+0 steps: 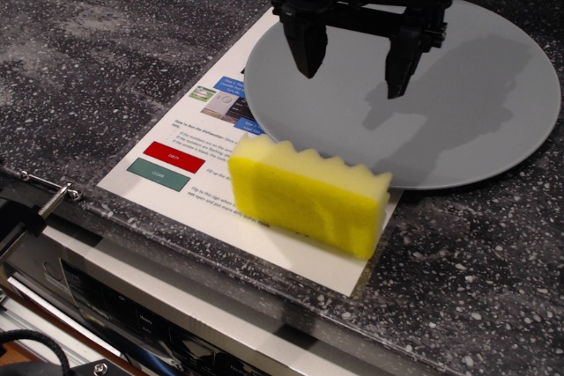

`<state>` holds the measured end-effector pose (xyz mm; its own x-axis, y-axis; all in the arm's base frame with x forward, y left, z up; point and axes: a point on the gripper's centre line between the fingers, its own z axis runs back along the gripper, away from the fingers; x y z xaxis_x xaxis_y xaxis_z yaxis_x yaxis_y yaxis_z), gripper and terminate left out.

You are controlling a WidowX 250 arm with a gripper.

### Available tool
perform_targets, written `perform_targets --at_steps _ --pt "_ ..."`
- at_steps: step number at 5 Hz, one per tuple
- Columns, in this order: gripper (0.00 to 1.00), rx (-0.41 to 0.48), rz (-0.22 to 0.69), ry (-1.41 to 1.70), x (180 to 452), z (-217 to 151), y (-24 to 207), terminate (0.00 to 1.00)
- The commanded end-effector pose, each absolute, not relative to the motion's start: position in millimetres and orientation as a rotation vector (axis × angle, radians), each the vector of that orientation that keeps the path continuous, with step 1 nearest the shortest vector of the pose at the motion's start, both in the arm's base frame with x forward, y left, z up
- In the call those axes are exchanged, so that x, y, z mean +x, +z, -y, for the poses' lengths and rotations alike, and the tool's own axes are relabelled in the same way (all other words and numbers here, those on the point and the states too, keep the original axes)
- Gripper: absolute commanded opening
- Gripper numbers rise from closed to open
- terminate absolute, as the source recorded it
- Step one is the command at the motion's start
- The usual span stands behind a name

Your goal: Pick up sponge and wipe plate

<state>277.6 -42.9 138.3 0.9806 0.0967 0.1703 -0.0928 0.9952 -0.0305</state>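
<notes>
Speckled dark counter [106, 50], white sheet [291, 244]

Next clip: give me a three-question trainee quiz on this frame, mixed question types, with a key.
1. True or false: the gripper is shut on the sponge.
2. The sponge lies mostly on: A) the plate, B) the printed sheet, C) bare counter.
3. Fill in: the gripper's fingers hang above the ____.

Key
1. False: its jaws stand open and empty, the sponge lies apart from it.
2. B
3. plate
</notes>
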Motion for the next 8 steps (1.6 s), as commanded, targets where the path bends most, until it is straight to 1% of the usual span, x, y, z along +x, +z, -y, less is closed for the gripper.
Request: perform_targets --at_steps 1,2,3,4,5,6,7,8 --pt "1.0 -0.022 0.173 0.095 277.6 42.9 138.3 0.0" --pt "1.0 -0.091 0.188 0.352 267.4 24.8 146.5 0.0" --pt "1.0 -0.088 0.235 0.601 250.8 14.9 144.1 0.0" --pt "1.0 -0.049 0.37 0.841 239.2 12.3 144.1 0.0" --pt "1.0 0.006 0.348 1.07 237.8 8.5 133.9 0.0" --pt "1.0 0.034 0.3 1.215 240.6 9.8 122.9 0.0" --pt "1.0 0.092 0.157 1.358 248.7 7.0 123.0 0.0" --pt "1.0 0.048 0.088 1.398 245.5 6.1 119.9 0.0"
